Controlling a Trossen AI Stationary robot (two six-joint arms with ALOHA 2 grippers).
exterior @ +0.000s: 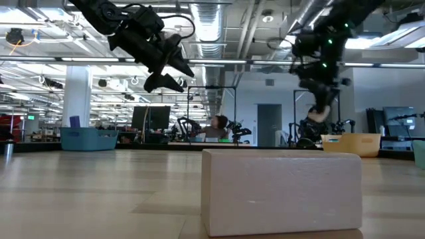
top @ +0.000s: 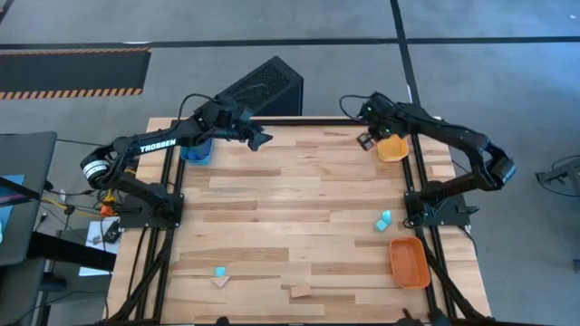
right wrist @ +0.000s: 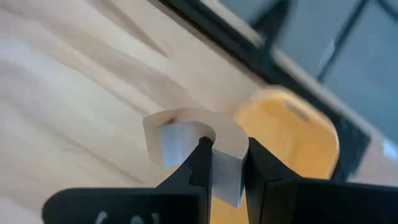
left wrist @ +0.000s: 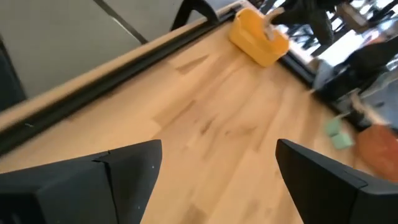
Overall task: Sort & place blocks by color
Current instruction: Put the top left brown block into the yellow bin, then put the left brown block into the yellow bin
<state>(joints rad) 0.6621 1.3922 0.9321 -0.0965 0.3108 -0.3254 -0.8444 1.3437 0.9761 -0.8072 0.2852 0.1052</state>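
Showing 3 trays [top: 409,262]; 3 cyan blocks [top: 383,220].

Trays: three, namely blue tray [top: 196,150], yellow-orange tray [top: 392,147] and orange tray [top: 409,261].
Cyan blocks: three on the table, two cyan blocks near the orange tray [top: 383,220] and cyan block at the near left [top: 219,271].
Tan wooden pieces: perhaps three, counting tan block at the near edge [top: 300,291], small tan wedge [top: 221,281], hard to make out, and curved tan piece [right wrist: 193,144].
Arms: two.
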